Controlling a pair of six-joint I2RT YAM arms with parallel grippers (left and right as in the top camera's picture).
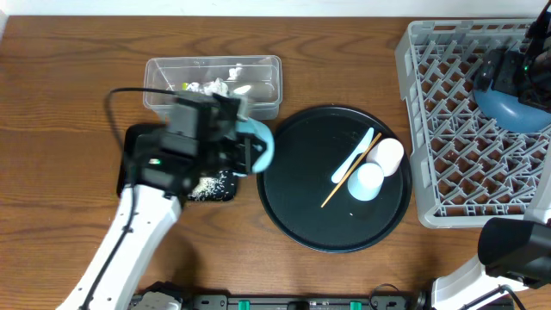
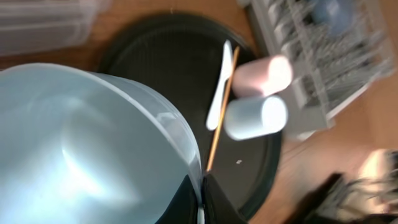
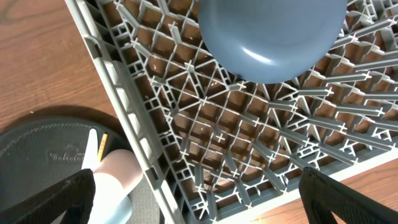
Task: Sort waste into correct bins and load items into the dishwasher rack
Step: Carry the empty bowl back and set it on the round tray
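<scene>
— Well, what are we seeing from overhead?

— We are watching the left gripper (image 1: 248, 153) clamping the rim of the pale blue bowl (image 1: 263, 142). The bowl is hanging tipped between the clear tub (image 1: 258, 73), the shallow black tray (image 1: 225, 193) speckled with rice (image 1: 207, 184), and the left edge of the round tray (image 1: 293, 215). The spoon (image 1: 355, 155), the stick (image 1: 349, 174) and two cups (image 1: 367, 181) are resting on that round tray. The blue bowl (image 1: 516, 110) is sitting in the rack (image 1: 448, 146), towards its upper right.

— And the left wrist camera?

— We are looking at jaws pinched shut on the bowl's rim, with the bowl filling the left of the view. The cups are standing upright, touching, just beside the spoon and stick.

— The right wrist?

— We are finding the right gripper (image 3: 196, 186) spread wide and holding nothing, hovering over the rack. The bowl is resting dome-up on the grid. Two cups are showing on the round tray, just beside the rack's wall.
</scene>
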